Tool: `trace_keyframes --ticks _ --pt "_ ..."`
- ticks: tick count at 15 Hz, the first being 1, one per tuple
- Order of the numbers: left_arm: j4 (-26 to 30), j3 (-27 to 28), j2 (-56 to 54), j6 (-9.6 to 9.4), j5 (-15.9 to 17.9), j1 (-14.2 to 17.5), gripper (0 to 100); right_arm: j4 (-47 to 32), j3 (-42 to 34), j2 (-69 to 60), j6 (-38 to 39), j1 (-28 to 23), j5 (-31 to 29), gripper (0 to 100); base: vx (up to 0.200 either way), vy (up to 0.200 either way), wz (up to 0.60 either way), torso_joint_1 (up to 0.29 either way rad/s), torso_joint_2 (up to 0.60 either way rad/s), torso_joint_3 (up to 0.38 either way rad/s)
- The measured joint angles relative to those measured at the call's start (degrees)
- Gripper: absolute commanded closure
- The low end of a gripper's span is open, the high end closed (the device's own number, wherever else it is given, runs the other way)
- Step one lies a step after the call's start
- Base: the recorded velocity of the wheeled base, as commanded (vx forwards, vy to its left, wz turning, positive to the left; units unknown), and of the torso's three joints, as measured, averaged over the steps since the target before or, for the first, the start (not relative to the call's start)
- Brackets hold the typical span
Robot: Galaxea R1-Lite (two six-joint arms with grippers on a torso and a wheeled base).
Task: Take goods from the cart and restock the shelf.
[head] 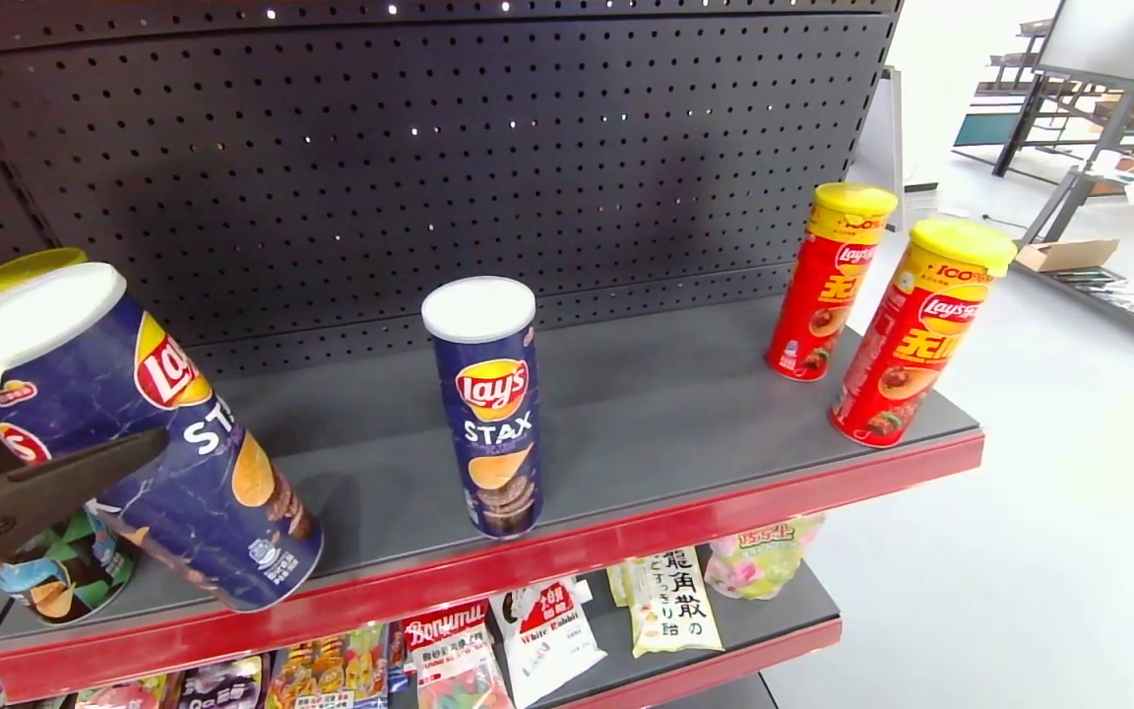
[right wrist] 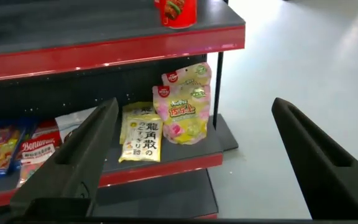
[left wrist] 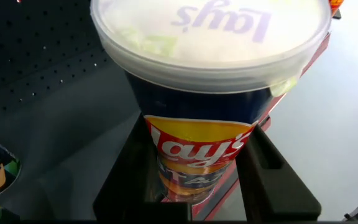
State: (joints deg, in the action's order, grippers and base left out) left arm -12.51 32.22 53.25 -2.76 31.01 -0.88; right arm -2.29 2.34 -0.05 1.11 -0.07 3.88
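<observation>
The left pincer (left wrist: 196, 186) pinches a blue chips can (head: 134, 423) around its middle. In the head view this can sits at the left of the frame, tilted, with its white lid toward the upper left and its base low over the grey shelf (head: 685, 414), just behind the red front edge. I cannot tell whether the base touches. A second blue can (head: 488, 404) stands upright at the centre, and two red cans (head: 921, 330) stand at the right. The right pincer (right wrist: 196, 106) is spread wide and holds nothing, facing snack bags (right wrist: 138, 134) on the lower shelf.
</observation>
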Motion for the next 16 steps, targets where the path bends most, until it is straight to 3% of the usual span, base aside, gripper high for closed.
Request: trace_keyframes --ticks 3,10,14,16 --pt "-0.02 -0.09 0.44 0.05 -0.11 -0.11 100 1.94 -1.52 0.0 -1.04 -0.04 -4.8 0 0.0 0.0 0.0 0.0 0.0 0.0" --pt "-0.82 0.35 3.0 -0.15 0.16 -0.68 100 2.16 -2.24 0.0 -1.01 -0.02 -4.41 0 0.0 0.0 0.0 0.0 0.0 0.0" --pt "-8.37 3.15 10.81 -0.72 -0.61 -4.05 100 2.13 -2.24 0.0 -0.98 -0.04 -4.41 0 0.0 0.0 0.0 0.0 0.0 0.0" --pt "-12.48 5.53 16.51 -1.97 -1.71 -5.95 100 2.13 -2.32 0.0 -1.01 -0.02 -4.41 0 0.0 0.0 0.0 0.0 0.0 0.0"
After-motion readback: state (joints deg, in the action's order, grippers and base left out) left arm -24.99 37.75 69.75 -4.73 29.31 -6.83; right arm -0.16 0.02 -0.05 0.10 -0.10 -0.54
